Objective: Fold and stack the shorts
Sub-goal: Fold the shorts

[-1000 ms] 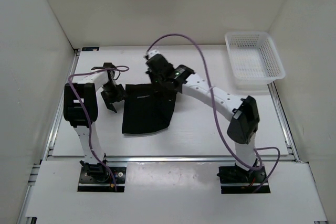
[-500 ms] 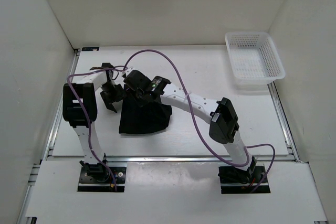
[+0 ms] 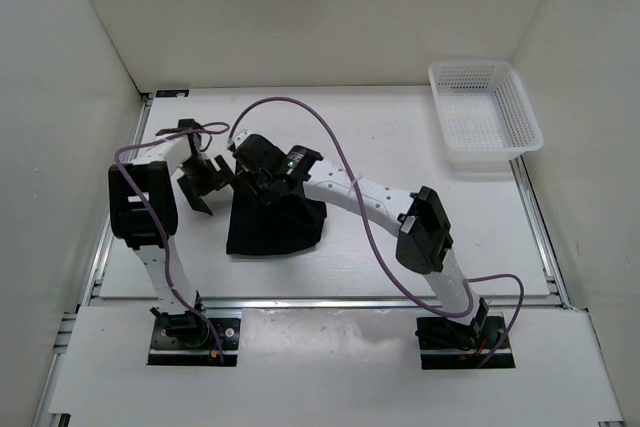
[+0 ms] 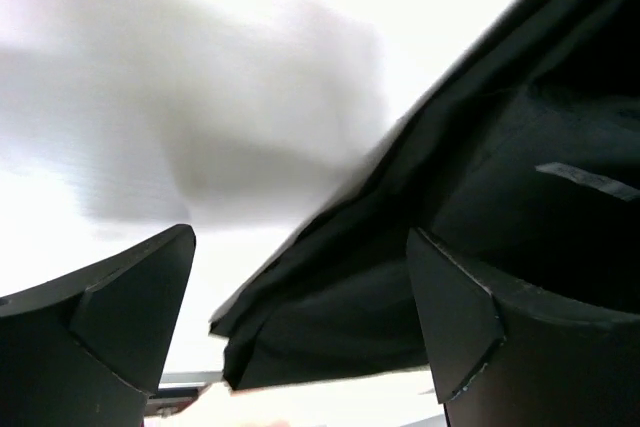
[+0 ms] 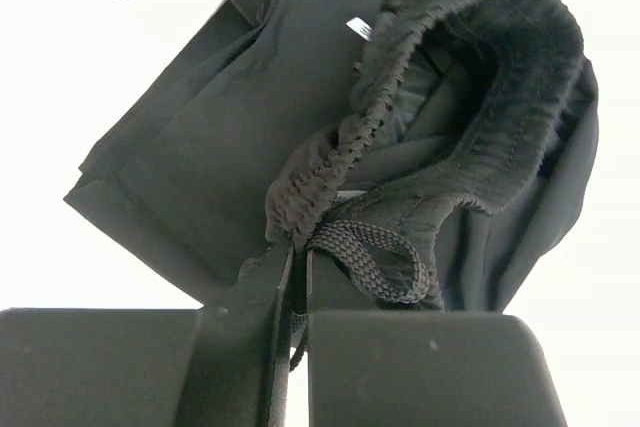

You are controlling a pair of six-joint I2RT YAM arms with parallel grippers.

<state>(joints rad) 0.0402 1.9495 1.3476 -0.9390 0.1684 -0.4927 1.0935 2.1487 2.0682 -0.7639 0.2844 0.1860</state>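
Note:
The black shorts (image 3: 275,227) lie folded on the white table left of centre. My right gripper (image 3: 252,173) reaches across to their far left corner and is shut on the elastic waistband (image 5: 330,162), which it holds lifted above the folded cloth; the drawstring loop (image 5: 385,257) hangs by the jaws. My left gripper (image 3: 205,182) is open just left of the shorts, touching nothing. In the left wrist view its two dark fingers (image 4: 120,317) stand wide apart with the shorts' folded edge (image 4: 330,337) beyond them.
A white mesh basket (image 3: 484,113) stands at the far right corner of the table. White walls enclose the table on three sides. The right arm stretches diagonally over the table's middle.
My right gripper carried the waistband leftwards across the shorts, shifting them slightly left. My left gripper drew back slightly to the left.

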